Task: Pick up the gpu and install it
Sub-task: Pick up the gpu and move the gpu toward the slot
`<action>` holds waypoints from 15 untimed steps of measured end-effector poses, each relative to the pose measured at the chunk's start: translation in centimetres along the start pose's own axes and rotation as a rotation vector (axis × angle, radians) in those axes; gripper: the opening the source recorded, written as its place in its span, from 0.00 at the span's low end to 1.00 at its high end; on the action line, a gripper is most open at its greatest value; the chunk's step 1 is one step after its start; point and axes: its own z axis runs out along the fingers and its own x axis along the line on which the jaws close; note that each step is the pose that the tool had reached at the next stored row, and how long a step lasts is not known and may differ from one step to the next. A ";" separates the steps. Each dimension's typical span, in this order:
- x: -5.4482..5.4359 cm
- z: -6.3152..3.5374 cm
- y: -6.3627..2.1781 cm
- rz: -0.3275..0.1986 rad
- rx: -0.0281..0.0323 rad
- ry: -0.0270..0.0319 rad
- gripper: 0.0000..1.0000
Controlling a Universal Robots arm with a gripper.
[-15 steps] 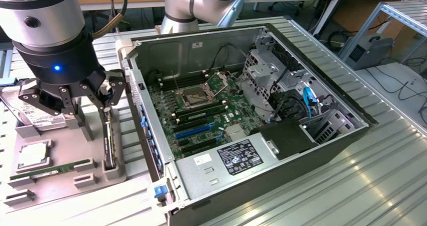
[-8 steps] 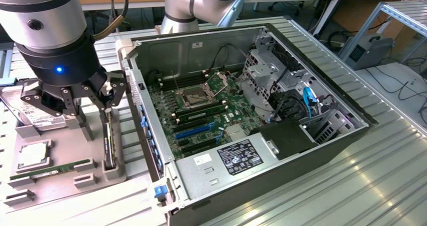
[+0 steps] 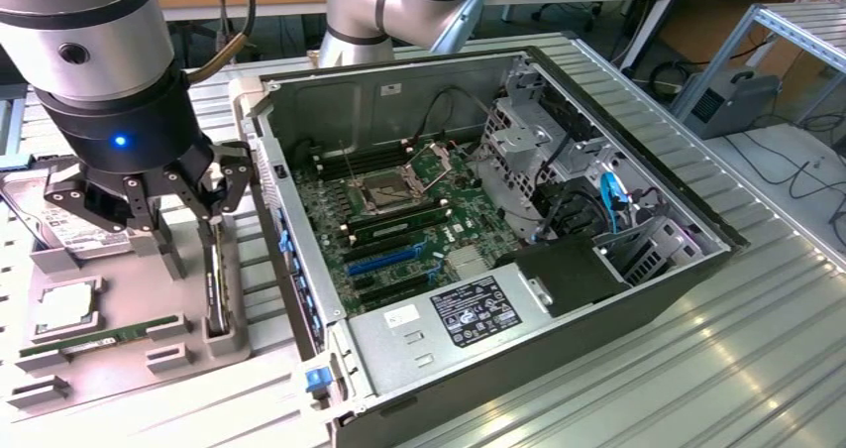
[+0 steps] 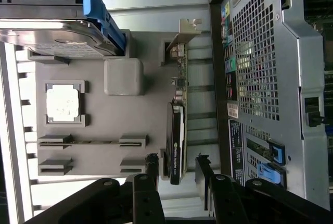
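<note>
The gpu [image 4: 177,130] stands on its long edge in a slot of the grey parts tray [image 4: 135,125], its silver end bracket [image 4: 188,28] at the far end from my fingers. In the exterior view the gpu [image 3: 216,284] is a thin dark card at the tray's side nearest the computer case. My gripper [image 4: 177,168] is open, one black finger [image 4: 152,164] on each side of the card's near end, with gaps to the card. In the exterior view my gripper [image 3: 196,242] hangs just above the card.
On the tray also lie a hard drive [image 4: 52,36] with a blue carrier, a CPU [image 4: 62,103] and a RAM stick [image 4: 93,141]. The open computer case [image 3: 621,299] with its green motherboard [image 3: 396,220] stands close on the exterior view's right of the tray.
</note>
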 end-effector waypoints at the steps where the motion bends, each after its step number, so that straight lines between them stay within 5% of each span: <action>1: 0.0 0.04 0.00 0.000 0.0000 0.0000 0.42; 15: -0.2 0.55 0.02 0.000 0.0004 -0.0001 0.42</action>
